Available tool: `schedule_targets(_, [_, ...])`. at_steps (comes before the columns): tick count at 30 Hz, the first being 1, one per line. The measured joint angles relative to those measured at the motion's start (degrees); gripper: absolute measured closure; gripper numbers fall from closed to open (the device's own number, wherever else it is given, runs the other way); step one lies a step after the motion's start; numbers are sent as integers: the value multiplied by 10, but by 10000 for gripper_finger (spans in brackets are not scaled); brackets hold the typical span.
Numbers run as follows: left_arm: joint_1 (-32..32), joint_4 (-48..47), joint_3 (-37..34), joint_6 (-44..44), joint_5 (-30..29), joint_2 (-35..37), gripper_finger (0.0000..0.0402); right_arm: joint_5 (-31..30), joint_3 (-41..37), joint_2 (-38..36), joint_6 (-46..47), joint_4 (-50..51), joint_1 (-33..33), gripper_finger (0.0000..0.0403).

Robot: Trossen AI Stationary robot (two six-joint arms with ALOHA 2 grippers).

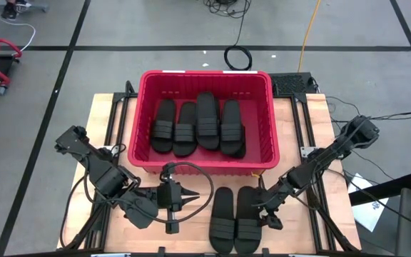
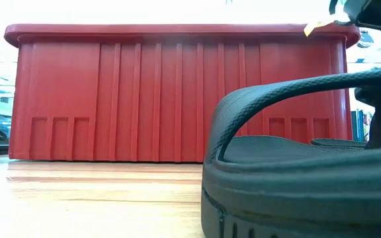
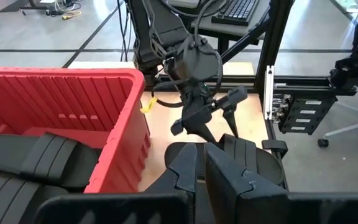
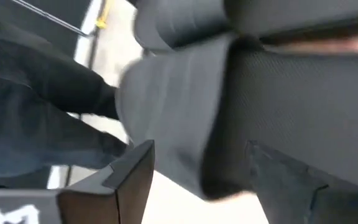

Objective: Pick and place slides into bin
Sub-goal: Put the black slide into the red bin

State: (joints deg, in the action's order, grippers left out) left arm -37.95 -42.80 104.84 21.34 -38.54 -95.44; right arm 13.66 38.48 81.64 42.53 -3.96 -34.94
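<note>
Black rubber slides [image 1: 235,218] with ribbed straps are lying paired before the red bin [image 1: 264,150]; my right gripper [image 1: 266,212] is hanging spread, seemingly around one; my left gripper [image 1: 191,198] is pressed together.

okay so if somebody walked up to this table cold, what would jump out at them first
The big red bin at the table's far middle stands out first, with four black slides lying side by side in it. Next, two more slides lie together on the wood at the near edge, just in front of the bin. The right tool sits low against the right-hand one of that pair, while the left tool waits shut beside them.
</note>
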Motion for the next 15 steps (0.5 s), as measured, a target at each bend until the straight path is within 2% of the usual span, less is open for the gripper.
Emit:
schedule_targets(9, [0,-2,0,-1,-1,0,376,21,0,57,5,-48,0,184])
schedule_targets(12, [0,-2,0,-4,-2,0,376,21,0,63,3,-58,0,208])
schedule_targets(15, [0,-2,0,-6,-3,0,376,21,0,60,1,-59,0,249])
